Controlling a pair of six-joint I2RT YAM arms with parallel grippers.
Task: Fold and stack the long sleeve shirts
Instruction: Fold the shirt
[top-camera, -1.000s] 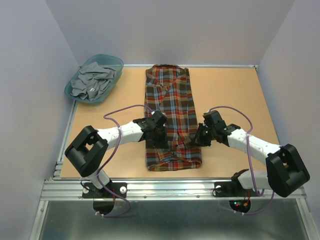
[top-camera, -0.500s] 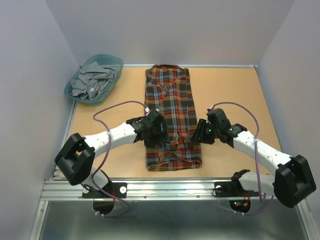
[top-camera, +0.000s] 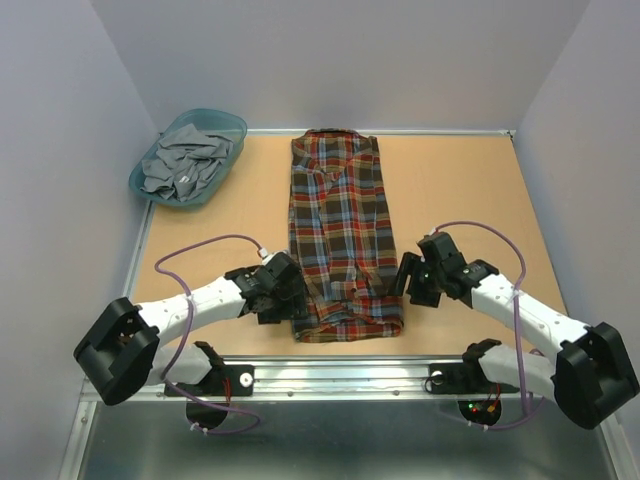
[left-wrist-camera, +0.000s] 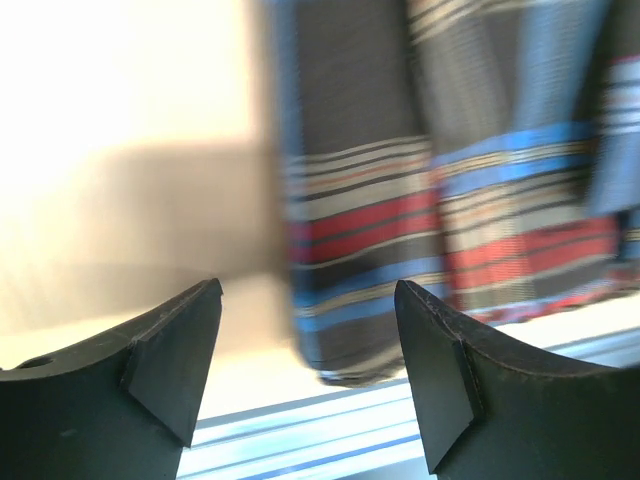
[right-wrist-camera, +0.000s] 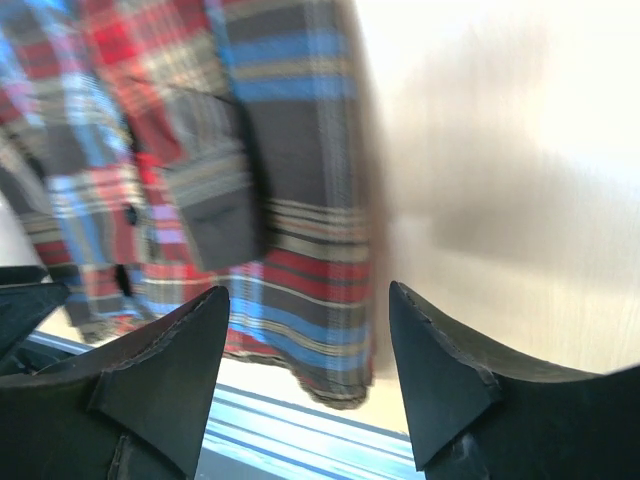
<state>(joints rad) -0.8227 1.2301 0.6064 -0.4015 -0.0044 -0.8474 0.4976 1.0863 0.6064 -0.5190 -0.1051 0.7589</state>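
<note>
Only one plaid shirt (top-camera: 340, 230) lies on the surface (top-camera: 460, 190), folded into a long strip running from 12 o'clock, where its collar sits, down to 6 o'clock near the arm bases. One teal basket (top-camera: 236, 128) stands at the 10 o'clock corner, well apart from the shirt. The grey clothing (top-camera: 185, 165) in it is bundled, so the number of pieces cannot be told.

Two arms are in view, each with two fingers. The left fingers (top-camera: 292, 302) stand apart at the shirt's 7 o'clock corner, covering a little of its edge from above. The right fingers (top-camera: 404, 281) also stand apart, just beside the shirt's edge at 4 o'clock.

Both wrist views are blurred. The right one shows a buttoned cuff (right-wrist-camera: 215, 215) lying on the plaid; the sleeves' full run is hard to make out.
</note>
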